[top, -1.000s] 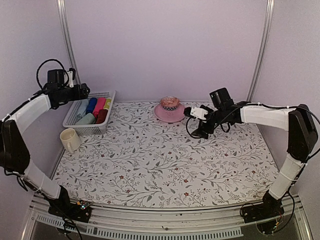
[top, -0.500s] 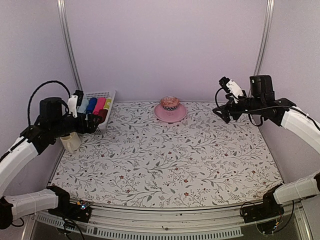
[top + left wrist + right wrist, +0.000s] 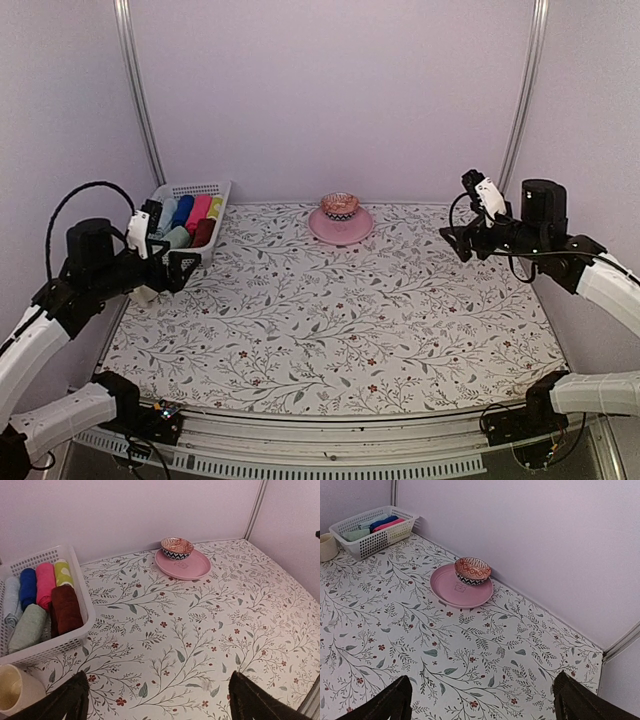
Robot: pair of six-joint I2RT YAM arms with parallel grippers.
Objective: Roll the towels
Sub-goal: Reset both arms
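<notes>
Towels lie rolled in the white basket [image 3: 50, 647] at the upper left of the left wrist view, packed among other rolls. The dark red-brown towel [image 3: 65, 607] sits against the basket's right wall, its long axis running from the near rim toward the back, the far end leaning slightly left. The sage green towel [image 3: 26, 629] lies at the basket's lower left, its long axis tilted the other way, far end toward the right; its motif cannot be made out. Behind them, blue, pink and yellow-green rolls lie side by side, pointing front to back. A pale blue roll is cut off by the left edge of the frame, and a cream cup [image 3: 12, 692] is cropped by the lower left corner. In the right wrist view the basket's perforated wall hides most of the rolls, and the red-brown one cannot be picked out. In the top view the left arm covers the basket's near corner.

The left gripper [image 3: 159, 680] hangs above the tabletop [image 3: 215, 625], jaws spread wide with nothing between them; only two dark tips show at the bottom of the frame. The right gripper [image 3: 484, 677] likewise has its jaws fully apart and empty. A pink plate [image 3: 195, 569] carrying a patterned bowl [image 3: 176, 547] stands at the back, well apart from the basket
</notes>
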